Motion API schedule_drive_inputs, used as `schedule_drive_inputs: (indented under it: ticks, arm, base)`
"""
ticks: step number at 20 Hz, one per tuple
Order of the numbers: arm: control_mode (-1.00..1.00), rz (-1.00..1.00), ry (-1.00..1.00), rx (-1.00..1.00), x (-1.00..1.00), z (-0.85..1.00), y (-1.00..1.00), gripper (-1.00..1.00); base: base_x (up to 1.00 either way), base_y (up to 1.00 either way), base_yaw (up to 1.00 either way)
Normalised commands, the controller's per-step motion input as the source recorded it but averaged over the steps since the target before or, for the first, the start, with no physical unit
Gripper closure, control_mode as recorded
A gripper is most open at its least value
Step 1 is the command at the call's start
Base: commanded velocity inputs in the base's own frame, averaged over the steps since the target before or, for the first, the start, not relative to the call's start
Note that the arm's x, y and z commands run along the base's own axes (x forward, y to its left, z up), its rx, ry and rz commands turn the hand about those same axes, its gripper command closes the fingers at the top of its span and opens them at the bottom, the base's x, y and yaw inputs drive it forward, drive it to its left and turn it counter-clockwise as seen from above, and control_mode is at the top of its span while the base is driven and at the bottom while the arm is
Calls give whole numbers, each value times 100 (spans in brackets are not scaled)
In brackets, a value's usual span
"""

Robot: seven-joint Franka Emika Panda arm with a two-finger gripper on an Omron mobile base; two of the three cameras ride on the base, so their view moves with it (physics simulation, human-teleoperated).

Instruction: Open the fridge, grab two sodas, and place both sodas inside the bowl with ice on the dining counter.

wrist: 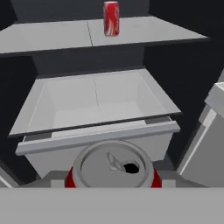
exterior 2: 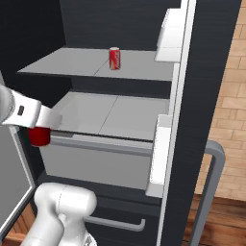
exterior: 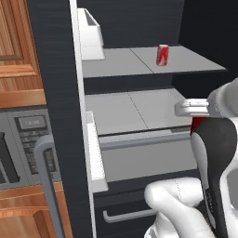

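Fridge (exterior 2: 206, 72) interior, doors open, grey shelves. Fingers (exterior 2: 39, 129) pinch one soda can (exterior 2: 39, 136) just outside the middle of the drawer's front. Second soda can (exterior: 162, 55) stands mid upper shelf. Risk: held can clips the door edge during withdrawal and slips.

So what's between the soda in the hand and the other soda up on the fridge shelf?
In the hand view, the held soda and the shelf soda are separated by the open grey drawer and the bare front of the upper shelf.
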Motion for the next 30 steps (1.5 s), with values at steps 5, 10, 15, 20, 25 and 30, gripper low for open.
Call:
schedule_drive_inputs:
  ticks: [5, 10, 15, 20, 25, 30]
  arm:
    - [-100, -7, -6, 3, -94, 0, -9, 100]
    - [100, -2, 0, 0, -25, 0, 0, 100]
    - [100, 0, 0, 0, 0, 0, 0, 100]
    - [100, 0, 0, 0, 0, 0, 0, 100]
    - [100, 0, 0, 0, 0, 0, 0, 100]
    - [100, 0, 0, 0, 0, 0, 0, 100]
  base:
    - [0, 0, 0]
    - [-15, 8, 1]
    - [-43, 23, -4]
    - [-71, 8, -40]
    - [-70, 8, -57]
    - [-48, 9, -64]
